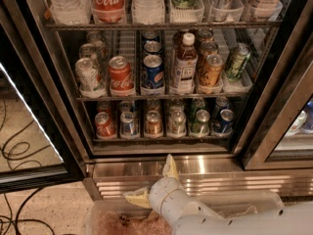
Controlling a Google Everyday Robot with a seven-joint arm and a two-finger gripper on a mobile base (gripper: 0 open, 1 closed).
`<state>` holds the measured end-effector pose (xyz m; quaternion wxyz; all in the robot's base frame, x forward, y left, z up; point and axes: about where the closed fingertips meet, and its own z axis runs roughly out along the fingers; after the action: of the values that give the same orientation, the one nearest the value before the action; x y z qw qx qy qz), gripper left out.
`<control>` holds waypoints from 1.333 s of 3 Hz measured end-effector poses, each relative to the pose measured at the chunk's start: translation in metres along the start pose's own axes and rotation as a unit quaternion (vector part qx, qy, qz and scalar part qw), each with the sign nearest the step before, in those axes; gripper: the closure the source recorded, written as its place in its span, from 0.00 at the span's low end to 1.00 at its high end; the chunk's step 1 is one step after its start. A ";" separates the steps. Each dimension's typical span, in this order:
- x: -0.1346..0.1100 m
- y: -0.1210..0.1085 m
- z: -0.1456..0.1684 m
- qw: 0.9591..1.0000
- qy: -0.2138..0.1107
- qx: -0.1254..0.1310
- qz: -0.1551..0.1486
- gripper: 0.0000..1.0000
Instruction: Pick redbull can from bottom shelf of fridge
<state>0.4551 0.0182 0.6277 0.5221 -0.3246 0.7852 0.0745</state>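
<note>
The fridge (58,106) stands open before me, with a ribbed steel base. Its bottom shelf (161,139) holds a row of small cans. The redbull can (128,124), slim, blue and silver, stands second from the left at the front of its lane, between a red can (104,125) and an orange can (153,123). My gripper (154,182) is low in front of the steel base, below the shelf and a little right of the redbull can. Its two pale fingers (170,166) are spread apart and hold nothing.
The middle shelf holds a Coca-Cola can (121,75), a Pepsi can (153,72) and a brown tea bottle (185,65). An open glass door (29,131) stands at the left, another cooler frame (279,126) at the right. Cables (19,153) lie on the floor.
</note>
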 end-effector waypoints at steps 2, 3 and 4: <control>0.009 -0.006 0.090 0.991 -0.131 -0.022 0.009 0.00; 0.010 0.004 0.075 0.990 -0.138 -0.027 0.014 0.00; 0.004 0.009 0.085 0.984 -0.171 -0.005 0.043 0.00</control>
<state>0.5142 0.0621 0.5850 0.6433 -0.2760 0.6971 0.1554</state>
